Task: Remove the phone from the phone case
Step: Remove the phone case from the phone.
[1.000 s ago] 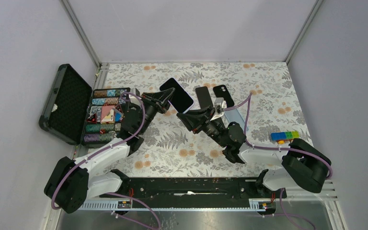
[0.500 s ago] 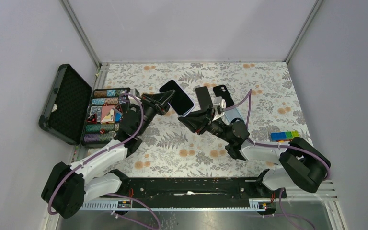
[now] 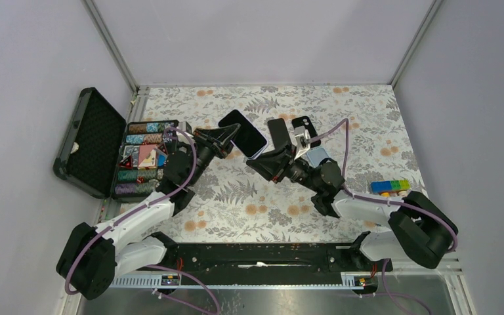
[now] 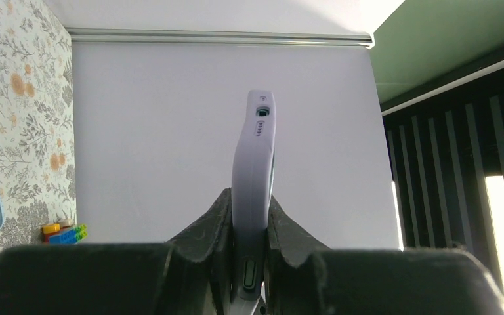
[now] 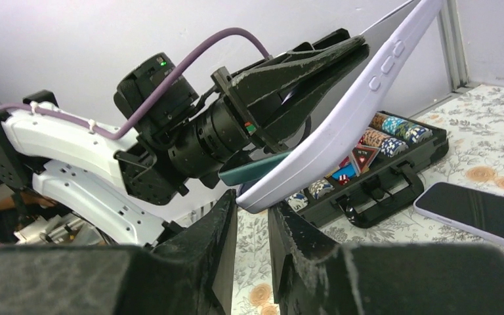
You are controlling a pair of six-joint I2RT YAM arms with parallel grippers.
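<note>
The phone in its lavender case [image 3: 243, 134] is held up off the table by my left gripper [image 3: 222, 140], which is shut on its edge. In the left wrist view the case [image 4: 254, 157] stands edge-on between the fingers [image 4: 218, 216]. My right gripper [image 3: 260, 162] sits at the case's near corner. In the right wrist view that corner [image 5: 262, 194] lies just at the tips of the narrowly parted fingers [image 5: 226, 213], not clamped. A teal edge [image 5: 256, 169] shows beside the case; I cannot tell whether it is the phone.
An open black case of poker chips [image 3: 146, 157] lies at the left. A bare dark phone [image 3: 277, 133], a black phone case [image 3: 306, 128] and a pale blue case [image 3: 316, 157] lie behind the right arm. Coloured blocks [image 3: 389, 186] sit at the right.
My right wrist has swung toward the back of the table while its fingertips stay at the case's near corner. The left gripper holds the cased phone almost still.
</note>
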